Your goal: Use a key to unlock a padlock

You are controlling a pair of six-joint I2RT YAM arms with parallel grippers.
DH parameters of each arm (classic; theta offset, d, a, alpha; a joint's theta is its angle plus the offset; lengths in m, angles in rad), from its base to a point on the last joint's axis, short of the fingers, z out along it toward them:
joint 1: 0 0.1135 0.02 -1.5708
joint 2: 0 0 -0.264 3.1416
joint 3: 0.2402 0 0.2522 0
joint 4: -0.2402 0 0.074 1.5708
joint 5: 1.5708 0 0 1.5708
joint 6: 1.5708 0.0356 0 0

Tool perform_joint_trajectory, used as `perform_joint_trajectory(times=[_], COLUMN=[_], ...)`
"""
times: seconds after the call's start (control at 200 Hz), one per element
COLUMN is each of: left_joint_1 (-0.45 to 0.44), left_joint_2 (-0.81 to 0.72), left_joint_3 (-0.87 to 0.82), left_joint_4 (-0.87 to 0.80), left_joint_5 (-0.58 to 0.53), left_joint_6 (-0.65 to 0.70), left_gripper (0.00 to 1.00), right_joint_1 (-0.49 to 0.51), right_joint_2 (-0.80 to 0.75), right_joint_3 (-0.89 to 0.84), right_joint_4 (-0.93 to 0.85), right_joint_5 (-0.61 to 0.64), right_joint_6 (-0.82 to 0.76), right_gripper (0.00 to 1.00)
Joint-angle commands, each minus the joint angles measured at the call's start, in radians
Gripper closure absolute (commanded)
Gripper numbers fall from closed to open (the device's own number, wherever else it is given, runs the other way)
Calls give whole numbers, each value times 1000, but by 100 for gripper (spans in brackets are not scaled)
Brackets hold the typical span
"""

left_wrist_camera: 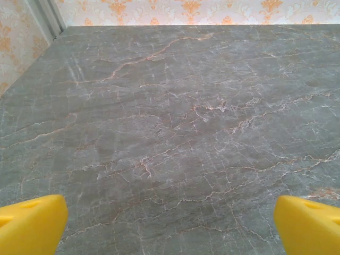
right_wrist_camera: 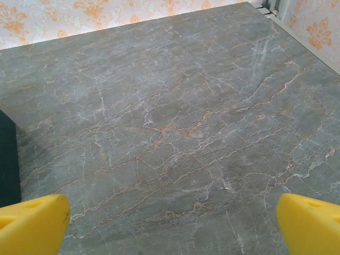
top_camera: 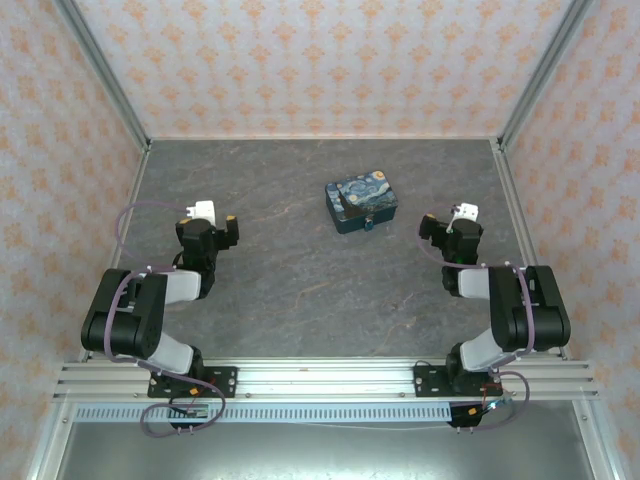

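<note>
A tiny teal-grey padlock [top_camera: 369,224] hangs at the near side of a blue-and-yellow swirl-printed tin [top_camera: 361,202] in the middle of the table. No key can be made out. My left gripper [top_camera: 210,214] rests well to the left of the tin, and my right gripper [top_camera: 455,216] sits to its right. In the left wrist view the left gripper [left_wrist_camera: 170,228] is open, yellow fingertips [left_wrist_camera: 32,223] wide apart over bare table. The right gripper [right_wrist_camera: 170,228] is open too, with nothing between its fingertips [right_wrist_camera: 311,223].
The grey marble tabletop [top_camera: 300,290] is walled by patterned panels on three sides, with metal posts at the back corners. A dark edge of the tin [right_wrist_camera: 8,159] shows at the left of the right wrist view. An aluminium rail [top_camera: 320,380] holds both arm bases.
</note>
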Motion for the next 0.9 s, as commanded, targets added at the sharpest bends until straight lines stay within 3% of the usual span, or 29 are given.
perform_joint_trajectory(times=[0.0,0.591,0.686,0.896], left_joint_1=[-1,0,-1,-1], left_joint_2=[2,-7,-82,-310], left_joint_3=[10,13,53,163], left_joint_4=[-11,-18,-143,-523], left_joint_5=[8,2,-26,-35], left_joint_6=[-11,-16,-26,-153], left_gripper=[0,0,0,0], right_joint_1=[1,1,1,2], right_joint_2=[6,-5,-84,-280], right_joint_3=[9,4,26,173], right_joint_4=[-2,2,-90,-566], right_joint_5=[17,17,24,-59], right_joint_6=[10,12,16,85], right_gripper=[1,1,1,1])
